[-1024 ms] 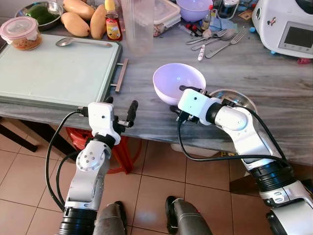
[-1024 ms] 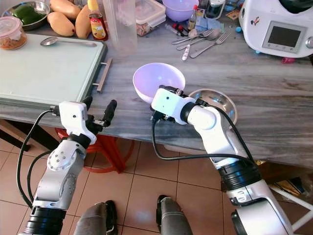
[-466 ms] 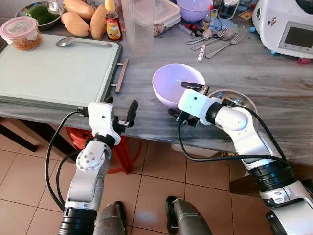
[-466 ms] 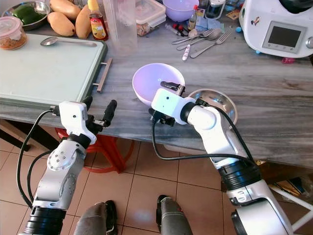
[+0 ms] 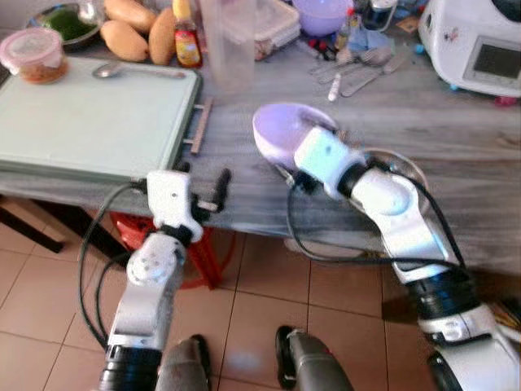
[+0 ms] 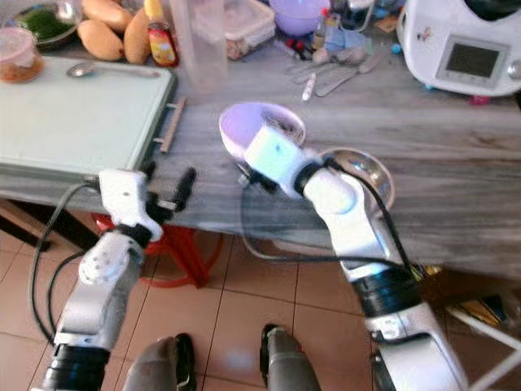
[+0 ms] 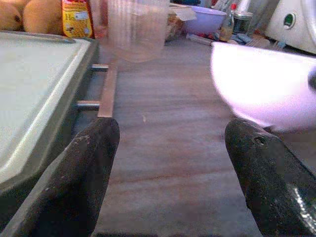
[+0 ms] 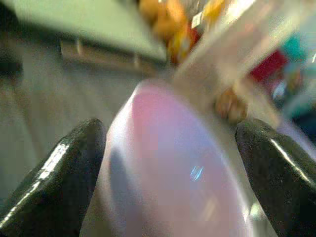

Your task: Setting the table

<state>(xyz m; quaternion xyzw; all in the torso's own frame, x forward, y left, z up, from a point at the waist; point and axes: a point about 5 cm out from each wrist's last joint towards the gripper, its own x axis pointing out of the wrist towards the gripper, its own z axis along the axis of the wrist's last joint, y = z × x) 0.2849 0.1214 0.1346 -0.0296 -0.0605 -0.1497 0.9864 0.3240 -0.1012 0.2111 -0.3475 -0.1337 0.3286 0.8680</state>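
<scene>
Marble-like grey streaks run across the counter [image 5: 456, 122], a smooth stone-look top. On it we see a pale green board [image 5: 85, 122] with a metal handle, a spoon [image 5: 134, 70] lying on its far edge, and a round tub with a pink lid [image 5: 32, 55] holding something orange-brown on its far corner. Behind the board lie yellow mangoes [image 5: 134, 32], a small sauce bottle [image 5: 188, 41] and a metal dish of something green [image 5: 65, 20]. A tall ribbed clear cup [image 5: 232, 45] stands by the board's handle, with a clear lidded box [image 5: 273, 24] behind it and a second purple bowl [image 5: 323, 12] beyond. Loose forks and spoons [image 5: 362, 65] lie near a white appliance with a screen [image 5: 480, 49].

The glossy lavender bowl [image 5: 285, 134], round and thin-walled, sits tilted near the counter's front edge, just beside a shallow steel bowl [image 6: 370, 167]. We see nothing inside the lavender one.

Our right end effector [image 8: 170, 163] is wide open astride this bowl's rim: in the right wrist view one black finger [image 8: 54, 168] lies outside the wall and the other on the far side, the blurred bowl between them. Our left end effector [image 7: 170, 163] hangs released off the counter's front edge, its two black fingers [image 7: 81, 168] spread wide, pointing across the counter and touching nothing.
</scene>
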